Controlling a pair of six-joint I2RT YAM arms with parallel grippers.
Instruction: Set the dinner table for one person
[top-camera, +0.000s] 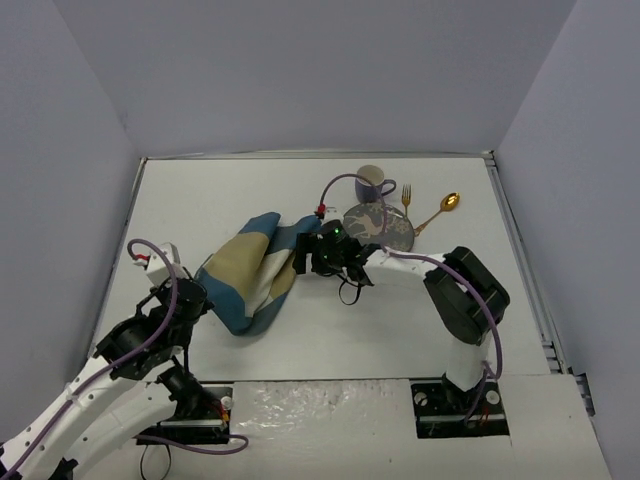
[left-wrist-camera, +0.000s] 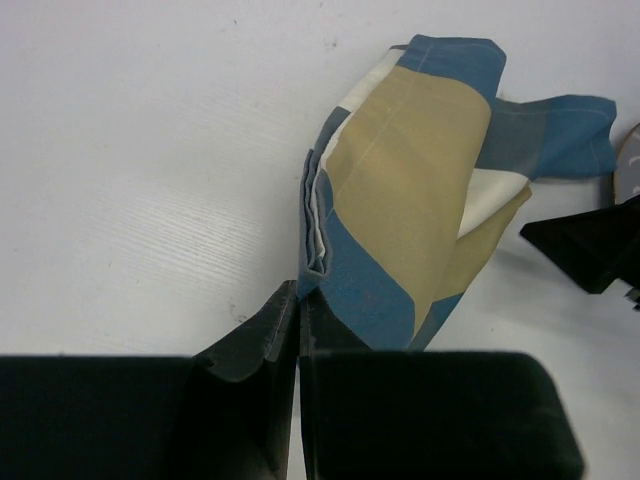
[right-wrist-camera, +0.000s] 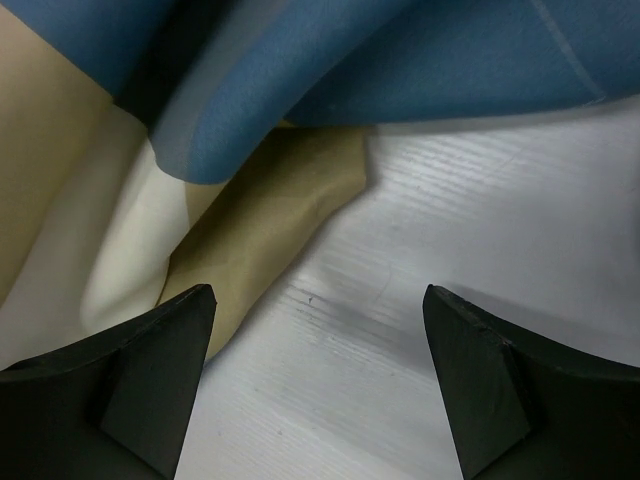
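The blue-and-tan checked placemat (top-camera: 250, 268) lies crumpled and folded on the white dinner table (top-camera: 400, 320), left of centre. My left gripper (top-camera: 203, 287) is shut on the placemat's near-left edge; in the left wrist view the jaws (left-wrist-camera: 298, 295) pinch the folded blue hem of the placemat (left-wrist-camera: 420, 190). My right gripper (top-camera: 298, 260) is open at the placemat's right side. In the right wrist view it (right-wrist-camera: 315, 325) hovers low over bare table, with the placemat (right-wrist-camera: 250, 190) just beyond and beside its left fingertip (right-wrist-camera: 165, 350).
A patterned dark plate (top-camera: 392, 232) sits behind my right arm. A blue mug (top-camera: 372, 183), a gold fork (top-camera: 407, 201) and a gold spoon (top-camera: 444, 208) lie toward the far edge. Grey walls enclose the table on three sides.
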